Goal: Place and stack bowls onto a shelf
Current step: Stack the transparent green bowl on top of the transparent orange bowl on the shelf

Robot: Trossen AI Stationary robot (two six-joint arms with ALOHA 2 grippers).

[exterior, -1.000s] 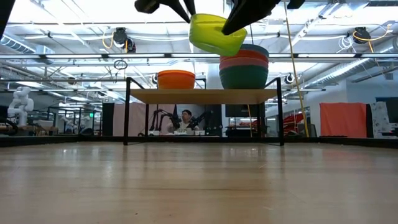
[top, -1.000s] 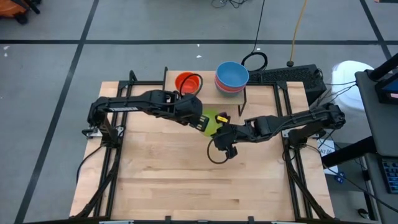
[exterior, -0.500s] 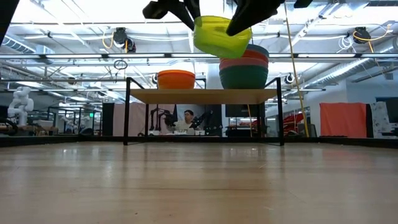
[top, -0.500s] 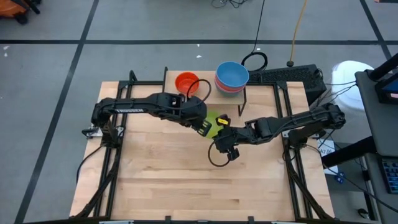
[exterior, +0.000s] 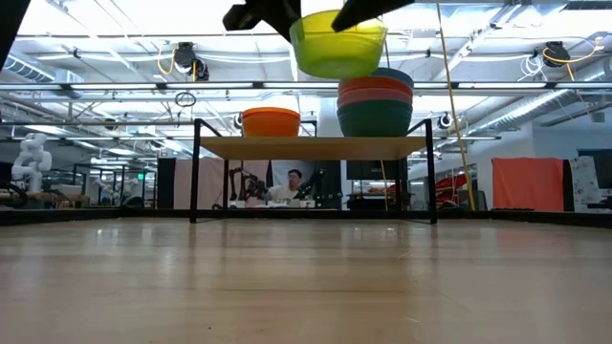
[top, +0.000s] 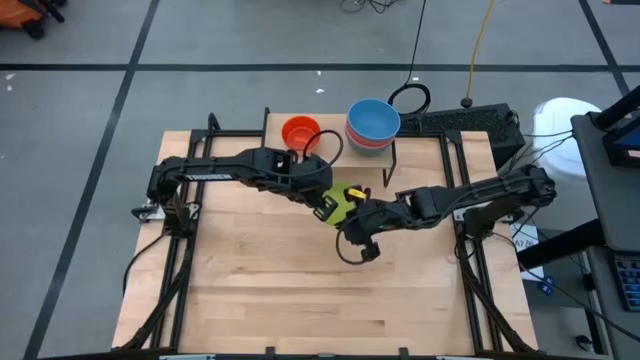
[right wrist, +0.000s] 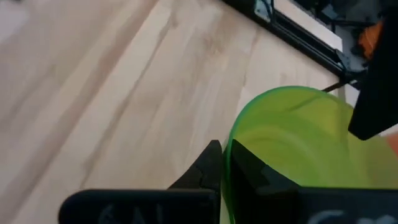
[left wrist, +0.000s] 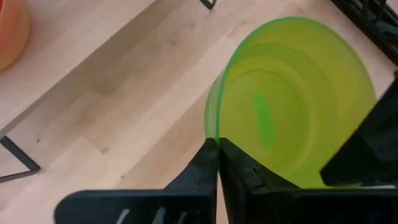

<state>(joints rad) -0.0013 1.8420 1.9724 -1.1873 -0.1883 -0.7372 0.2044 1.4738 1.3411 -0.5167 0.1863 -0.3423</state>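
A green bowl (exterior: 338, 43) hangs in the air in front of the shelf (exterior: 316, 147), its mouth up; it also shows in the high view as the green bowl (top: 341, 203). My left gripper (left wrist: 217, 157) is shut on its rim on one side. My right gripper (right wrist: 225, 157) is shut on the rim opposite. On the shelf an orange bowl (exterior: 271, 121) rests on its base. Beside it stands a stack (exterior: 375, 103) with a blue bowl (top: 373, 119) on top. My left gripper pinches the bowl's rim (left wrist: 210, 130) with one finger inside the bowl and one outside, coming slanting down from the table's left. The bowl is lifted clear and level. My right gripper pinches the opposite rim (right wrist: 231, 142) the same way, one finger inside and one outside, coming slanting down from the right.
The shelf's black legs (exterior: 196, 172) stand on the table's far part. The wooden tabletop (top: 300, 280) stretches bare from below the bowl to the near edge. A keyboard and cables (top: 460, 120) lie beyond the table's far right corner. A person sits in the room behind.
My left gripper has moved a little toward the bowl, rolled at the wrist and taken hold of the rim. The green bowl, tilted a second ago with only my right gripper on it, now hangs level between both grippers.
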